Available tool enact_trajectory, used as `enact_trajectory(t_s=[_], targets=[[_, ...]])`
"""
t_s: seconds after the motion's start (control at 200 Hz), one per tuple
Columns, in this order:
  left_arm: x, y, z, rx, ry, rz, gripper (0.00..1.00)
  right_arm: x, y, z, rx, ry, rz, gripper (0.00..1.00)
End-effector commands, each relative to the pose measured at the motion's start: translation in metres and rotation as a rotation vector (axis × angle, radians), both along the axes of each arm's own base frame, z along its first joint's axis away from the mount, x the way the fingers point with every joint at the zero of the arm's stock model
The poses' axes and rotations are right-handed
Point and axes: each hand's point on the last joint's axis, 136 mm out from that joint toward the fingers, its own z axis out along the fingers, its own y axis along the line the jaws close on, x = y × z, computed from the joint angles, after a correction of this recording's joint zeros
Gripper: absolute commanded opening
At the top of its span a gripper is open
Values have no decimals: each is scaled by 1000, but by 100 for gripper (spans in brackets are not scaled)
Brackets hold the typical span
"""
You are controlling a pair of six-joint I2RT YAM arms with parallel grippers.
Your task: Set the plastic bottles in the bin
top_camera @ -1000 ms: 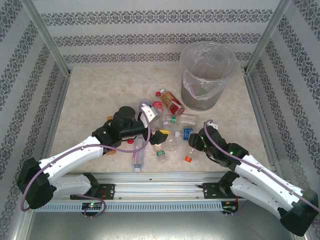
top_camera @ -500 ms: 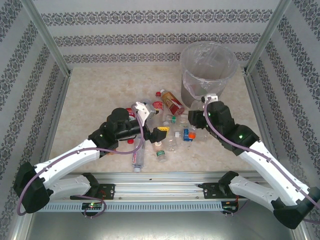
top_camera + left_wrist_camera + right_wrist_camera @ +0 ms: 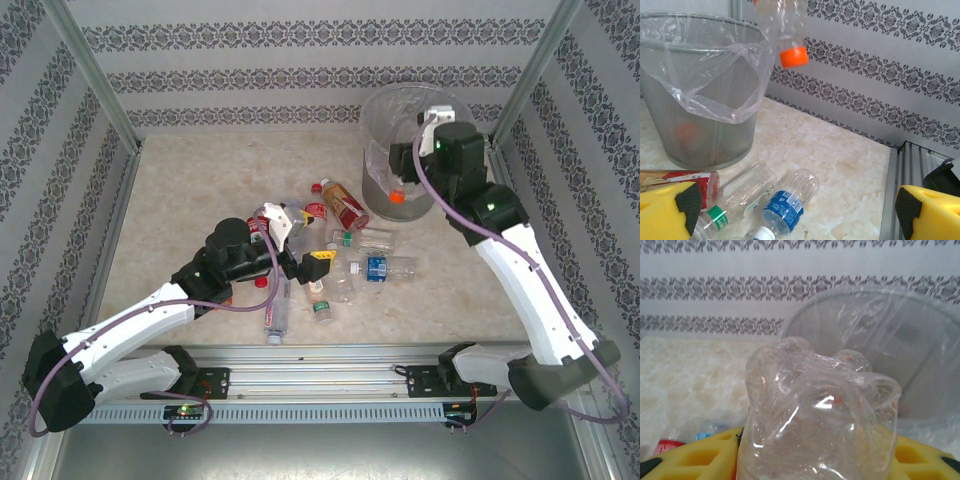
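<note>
My right gripper [image 3: 405,170] is shut on a clear plastic bottle [image 3: 397,190] with an orange cap, held cap down at the near left rim of the bin [image 3: 440,105]. In the right wrist view the bottle's base [image 3: 820,410] sits between the yellow fingers [image 3: 690,460], with the bin [image 3: 900,345] behind it. The left wrist view has that bottle [image 3: 790,50] hanging beside the bin [image 3: 695,125]. Several bottles lie in a pile mid-table, among them a blue-label one [image 3: 378,267] and a red-label one [image 3: 345,205]. My left gripper [image 3: 298,240] stands open over the pile.
A long clear bottle [image 3: 277,312] and a green-capped one [image 3: 322,310] lie near the front rail. In the left wrist view, a blue-label bottle [image 3: 785,207] and a green-capped bottle [image 3: 740,192] lie on the table ahead of the left gripper. Patterned walls and metal posts enclose the table.
The right arm has lifted the orange-capped bottle from the table's front right up to the bin's rim. The left gripper has shifted slightly over the pile and stays open.
</note>
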Motion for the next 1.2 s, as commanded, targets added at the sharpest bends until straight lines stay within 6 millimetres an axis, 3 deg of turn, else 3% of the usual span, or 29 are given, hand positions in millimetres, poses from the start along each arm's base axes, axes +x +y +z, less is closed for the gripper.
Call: enact_trajectory(t_s=[0.0, 0.2, 0.32, 0.465, 0.615, 0.944, 1.194], targets=[[1, 4, 11, -18, -55, 16, 100, 18, -4, 25, 0, -45, 12, 53], [4, 5, 7, 9, -64, 34, 100, 63, -17, 40, -6, -45, -34, 53], [6, 6, 4, 27, -70, 44, 100, 92, -27, 34, -22, -14, -79, 53], [9, 7, 1, 54, -83, 58, 100, 124, -41, 14, -50, 50, -124, 53], [12, 9, -3, 77, -91, 74, 100, 150, -53, -21, -84, 138, -148, 53], [14, 8, -9, 96, -83, 76, 100, 163, -59, -104, -121, 352, -100, 54], [15, 7, -11, 104, -77, 75, 100, 164, -60, -139, -141, 444, -78, 59]])
